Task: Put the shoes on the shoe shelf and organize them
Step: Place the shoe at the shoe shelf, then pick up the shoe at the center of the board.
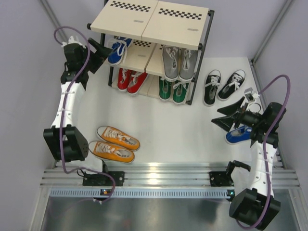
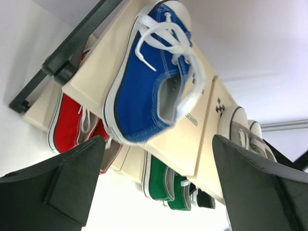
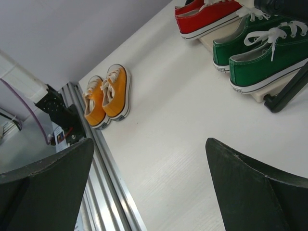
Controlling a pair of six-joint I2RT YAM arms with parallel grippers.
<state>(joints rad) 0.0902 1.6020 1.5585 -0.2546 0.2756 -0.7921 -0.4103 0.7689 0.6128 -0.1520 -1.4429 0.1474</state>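
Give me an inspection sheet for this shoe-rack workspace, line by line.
Surface: white table, shoes loose on it.
Job's things: shoe shelf, top tier bare; middle tier holds one blue sneaker and the grey pair; bottom tier holds the red pair and green pair. On the table: orange pair, black pair, second blue sneaker.
Clutter: nothing seen.
Pincers: left pincer open at the shelved blue sneaker, not gripping; right pincer open, empty, above the second blue sneaker.
Cables: left purple cable and right purple cable loop along their arms.
Surroundings: grey walls; aluminium rail at the near edge.
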